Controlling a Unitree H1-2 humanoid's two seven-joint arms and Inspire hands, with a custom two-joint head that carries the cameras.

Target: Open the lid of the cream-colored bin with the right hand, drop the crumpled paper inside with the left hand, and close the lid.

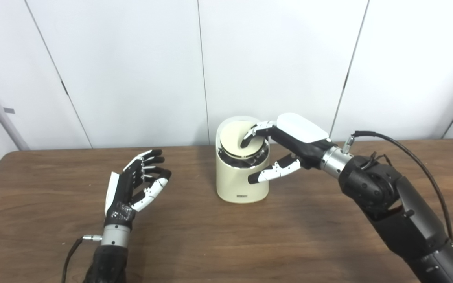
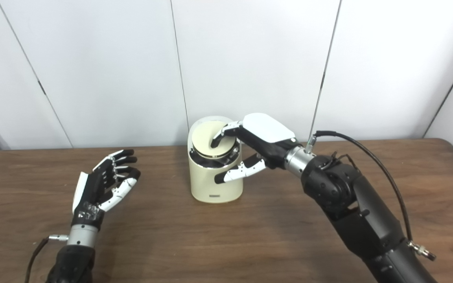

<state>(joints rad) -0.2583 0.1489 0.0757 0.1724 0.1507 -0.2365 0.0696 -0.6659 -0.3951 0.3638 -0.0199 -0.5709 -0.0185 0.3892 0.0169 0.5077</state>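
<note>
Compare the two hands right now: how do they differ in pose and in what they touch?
The right hand reaches over the bin, its fingers on the lid; the left hand hovers apart, left of the bin, touching nothing. Right palm faces down; left fingers point upward, spread. Both hold nothing.

- Bin (image 1: 242, 179): cream body, small dark label low on the front.
- Lid (image 1: 236, 138): cream disc, set in a shiny silver and black ring.
- Right hand (image 1: 289, 143): white back, black palm, white fingers with black tips.
- Left hand (image 1: 132, 188): black palm, white edge, black-tipped fingers.
- Table (image 1: 226, 239): dark brown wood grain.
- Wall (image 1: 132, 70): white panels, thin dark seams.
</note>
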